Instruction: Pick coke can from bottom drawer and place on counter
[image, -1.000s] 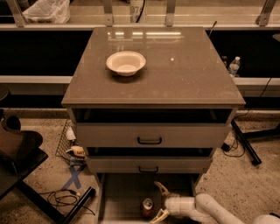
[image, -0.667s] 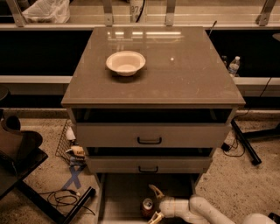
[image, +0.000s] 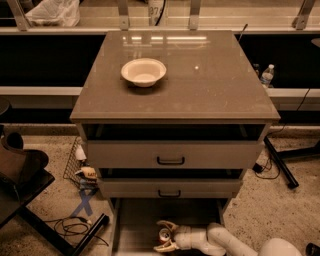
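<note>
Since earlier frame, hand (image: 159, 236) shifted left; fingers now held apart, either side of coke can (image: 164, 233). Can small, red, silver top showing, set on bottom drawer (image: 135, 220) floor, below worktop (image: 200, 95) front edge. White bowl (image: 143, 71) seen toward worktop's back-left corner.

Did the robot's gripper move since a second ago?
Yes. The gripper slid left along the bottom drawer, from right of the lower drawer handle to beneath it, now at the coke can.
</note>
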